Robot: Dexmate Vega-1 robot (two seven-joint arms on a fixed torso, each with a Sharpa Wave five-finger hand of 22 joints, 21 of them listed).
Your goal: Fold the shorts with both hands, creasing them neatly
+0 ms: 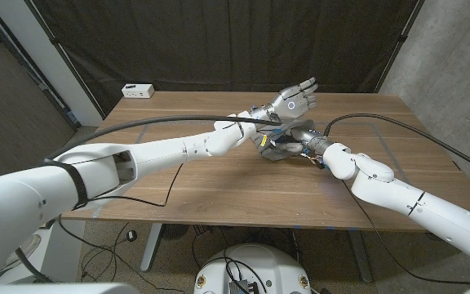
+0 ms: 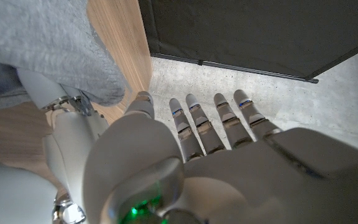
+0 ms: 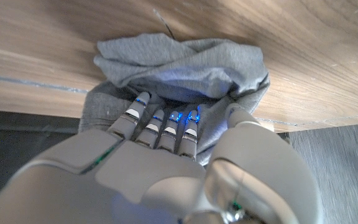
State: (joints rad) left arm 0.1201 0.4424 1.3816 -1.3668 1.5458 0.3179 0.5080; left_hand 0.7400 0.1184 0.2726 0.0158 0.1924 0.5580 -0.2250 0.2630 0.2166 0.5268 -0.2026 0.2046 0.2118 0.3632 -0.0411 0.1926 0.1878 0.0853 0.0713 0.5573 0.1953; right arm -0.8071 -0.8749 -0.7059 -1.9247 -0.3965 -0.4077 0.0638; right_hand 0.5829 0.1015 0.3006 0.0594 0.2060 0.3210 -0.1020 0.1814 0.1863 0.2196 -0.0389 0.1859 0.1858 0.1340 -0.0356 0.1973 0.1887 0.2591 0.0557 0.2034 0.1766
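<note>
My right hand (image 3: 166, 168) presses spread fingers on the bunched grey shorts (image 3: 179, 62); my left hand (image 1: 294, 100) hovers above them, spread, holding nothing. I'd flatten the bundle against the tabletop (image 1: 219, 180) before creasing.

Left arm stretches long across from the near left corner, and the left hand (image 1: 294, 101) is up in the air, fingers (image 2: 219, 118) straight and spread, holding nothing. Right arm comes in from the near right, wrist low, reaching just below the left hand. The right hand (image 3: 166, 155) is down, fingers extended and pressing into grey cloth.
</note>
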